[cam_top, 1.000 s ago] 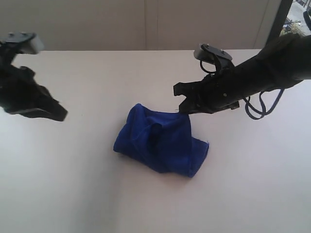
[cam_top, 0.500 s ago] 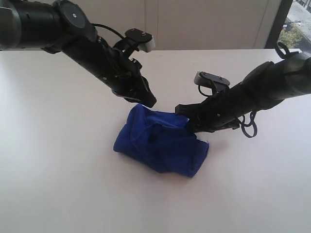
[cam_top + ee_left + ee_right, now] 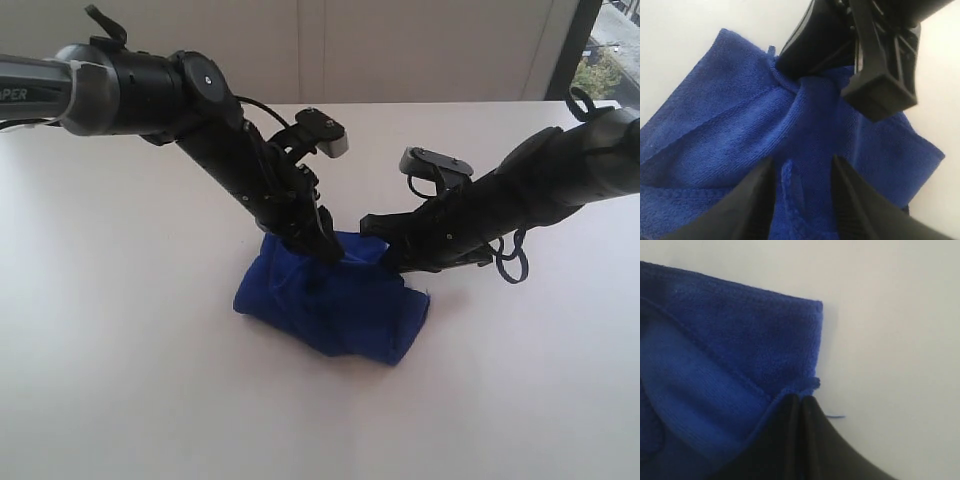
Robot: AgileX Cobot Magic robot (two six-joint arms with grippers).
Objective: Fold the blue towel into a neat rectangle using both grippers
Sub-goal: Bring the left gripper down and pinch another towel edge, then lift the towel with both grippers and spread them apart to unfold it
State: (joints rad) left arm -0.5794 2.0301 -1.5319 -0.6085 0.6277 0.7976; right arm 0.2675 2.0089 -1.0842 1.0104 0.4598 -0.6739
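Left arm [image 3: 215, 140]: extends from the left edge of the exterior view and slopes downward toward centre. Left gripper [image 3: 328, 248]: pointed down, fingers [image 3: 752, 200] set well apart, jaws spread. Right arm [image 3: 540, 185]: enters from the right edge and slopes down toward centre. Right gripper [image 3: 375, 240]: jaws pressed together, tip low. Both gripper tips stand just beside each other

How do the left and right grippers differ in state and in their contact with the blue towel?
The left gripper is open; the right gripper is shut. The left's jaws straddle a raised fold of the blue towel without gripping it; the right pinches the towel's hemmed edge. Both are black and down at the crumpled towel.
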